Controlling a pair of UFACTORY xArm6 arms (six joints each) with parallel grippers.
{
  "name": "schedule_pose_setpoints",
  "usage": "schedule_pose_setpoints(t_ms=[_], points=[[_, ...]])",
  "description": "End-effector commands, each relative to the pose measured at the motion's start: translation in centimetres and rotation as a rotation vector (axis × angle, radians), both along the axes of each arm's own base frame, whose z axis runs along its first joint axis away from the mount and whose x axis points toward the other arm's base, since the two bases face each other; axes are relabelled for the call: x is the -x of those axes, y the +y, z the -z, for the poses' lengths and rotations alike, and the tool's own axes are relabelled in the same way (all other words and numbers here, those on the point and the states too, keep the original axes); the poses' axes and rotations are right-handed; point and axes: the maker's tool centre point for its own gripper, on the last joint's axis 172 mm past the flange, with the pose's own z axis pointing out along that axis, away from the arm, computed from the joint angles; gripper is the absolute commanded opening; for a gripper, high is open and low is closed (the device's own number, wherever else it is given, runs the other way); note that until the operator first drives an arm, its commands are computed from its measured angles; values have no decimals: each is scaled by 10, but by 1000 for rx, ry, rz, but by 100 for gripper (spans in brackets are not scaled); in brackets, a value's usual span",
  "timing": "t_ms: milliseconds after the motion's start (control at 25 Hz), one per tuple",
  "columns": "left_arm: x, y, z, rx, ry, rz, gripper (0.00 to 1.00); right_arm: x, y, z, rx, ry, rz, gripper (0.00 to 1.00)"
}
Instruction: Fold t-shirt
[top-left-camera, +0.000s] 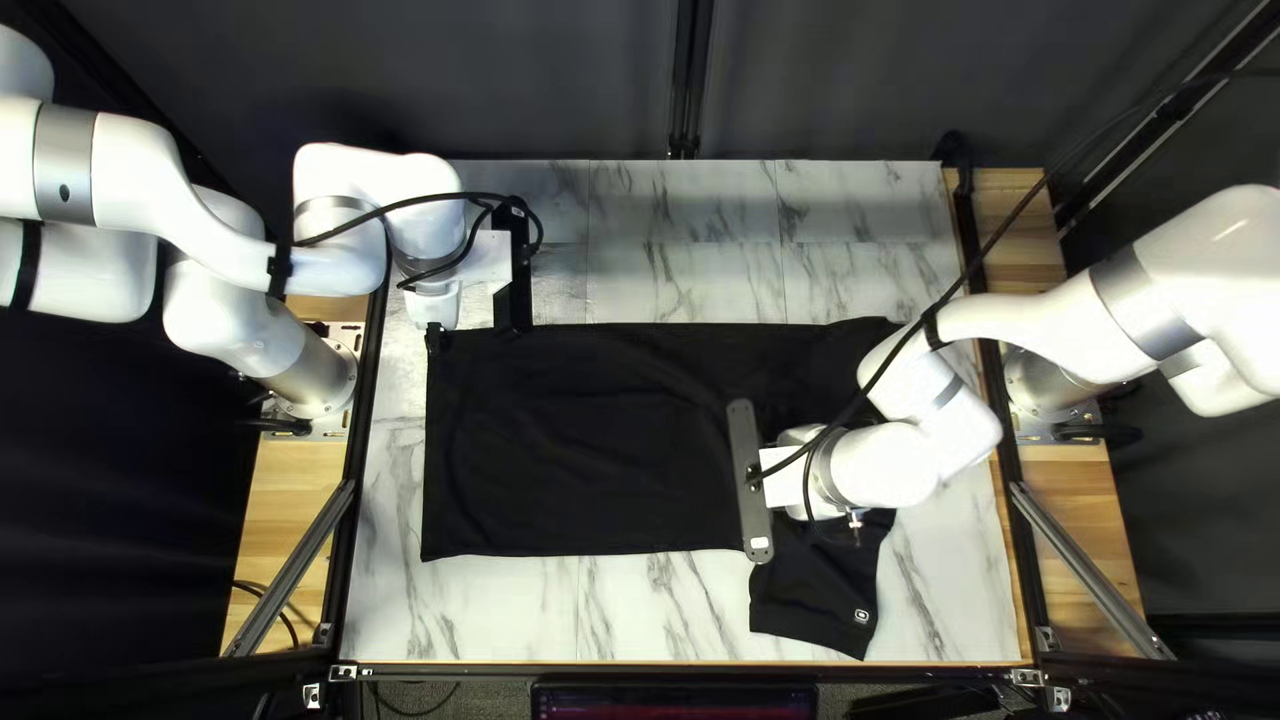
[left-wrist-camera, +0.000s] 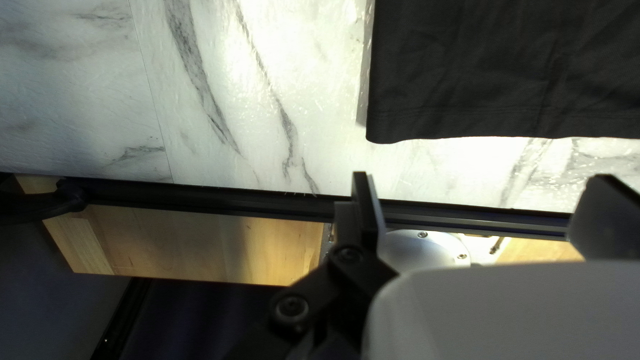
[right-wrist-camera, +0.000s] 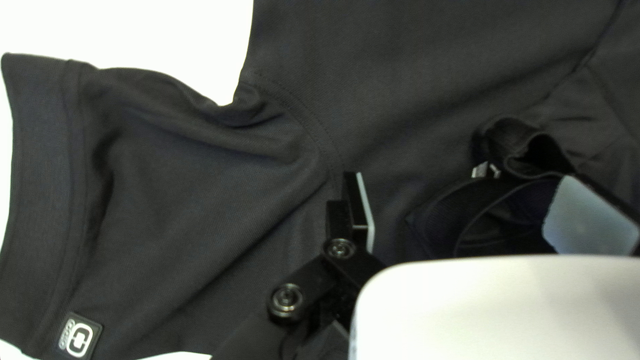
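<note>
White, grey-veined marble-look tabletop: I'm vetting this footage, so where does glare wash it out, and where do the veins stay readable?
Left wrist view: strong glare whitens patches of the tabletop beside the black fabric t-shirt, though nearby veins show; right wrist view: it's blown out to plain white, no veins visible; top left view: veins read clearly.

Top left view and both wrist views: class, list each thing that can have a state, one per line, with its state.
Black T-shirt: body spread out on the table
Near sleeve: extended toward the table's near edge, creased
Collar: gaping
Left end effector: open, empty
Right end effector: open, over the shirt
</note>
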Motion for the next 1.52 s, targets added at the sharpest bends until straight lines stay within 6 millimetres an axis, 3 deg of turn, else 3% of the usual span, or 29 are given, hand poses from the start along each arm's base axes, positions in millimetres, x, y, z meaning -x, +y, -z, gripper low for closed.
schedule_pose_setpoints(t_ms=[40, 160, 320, 480, 920, 1240, 1520], points=[[0, 0, 0, 0, 0, 0, 100, 13, -12, -13, 56, 18, 65, 100], [0, 0, 0, 0, 0, 0, 100, 13, -12, -12, 78, 29, 88, 100], [0, 0, 0, 0, 0, 0, 100, 3, 13, -8, 78, 31, 57, 100], [0, 0, 0, 0, 0, 0, 100, -1, 23, -10, 40, -18, -4, 100], [0, 0, 0, 0, 0, 0, 100, -10, 17, 19, -24, -36, -35, 100], [0, 0, 0, 0, 0, 0, 100, 4, 40, 31, -71, -17, -28, 100], [0, 0, 0, 0, 0, 0, 100, 21, 49, 13, -68, 9, 5, 100]])
